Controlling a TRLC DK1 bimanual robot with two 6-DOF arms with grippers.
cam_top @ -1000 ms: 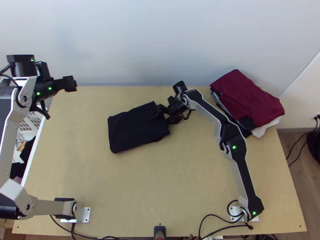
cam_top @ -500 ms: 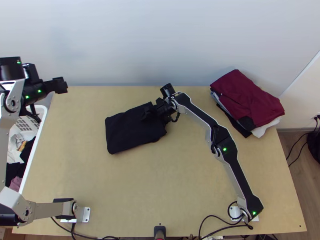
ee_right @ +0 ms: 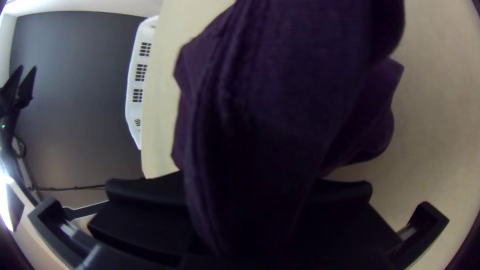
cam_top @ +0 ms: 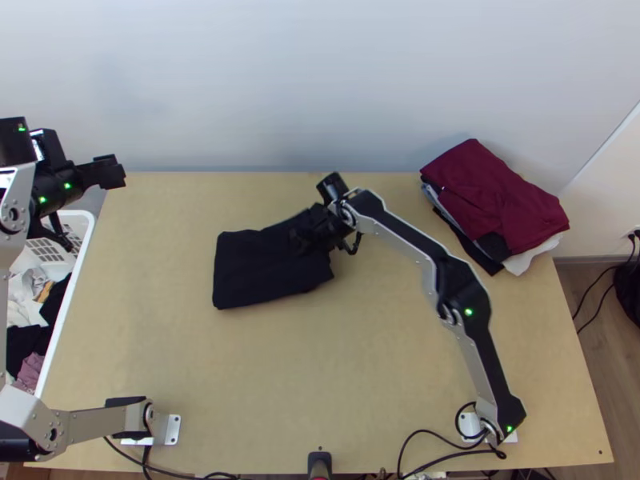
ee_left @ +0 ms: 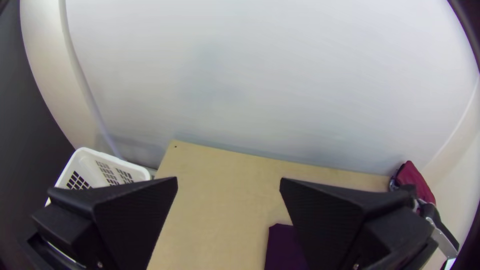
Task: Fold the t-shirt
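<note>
Seen in the top view, the black t-shirt (cam_top: pixel 248 276), soft woven-looking cloth, lies folded into a compact oblong on the light wooden table (cam_top: pixel 320 360), toward 11 o'clock from the tabletop's middle. Its end toward 2 o'clock is rucked up.

At that end is the right gripper (cam_top: pixel 302 240), black and wide-fingered, closed on the t-shirt. In its wrist view, thick layers of the cloth, dark purple there, bulge up and drape over the fingers (ee_right: pixel 145 192). The silver-and-black right arm (cam_top: pixel 488 344) runs back to its base at 4 o'clock from the shirt.

Out at 10 o'clock, well apart from the shirt, the left gripper (cam_top: pixel 118 170) hangs near the table's far corner. Its wrist view shows it open, a wide gap between the fingers (ee_left: pixel 325 215) and no cloth held.

Toward 9 o'clock, past the table's edge, stands a white plastic laundry basket (cam_top: pixel 68 300) with mixed clothes inside. At 2 o'clock, well apart, sits a pile of cloth with dark red fabric (cam_top: pixel 496 196) on top and white and black layers under it.
</note>
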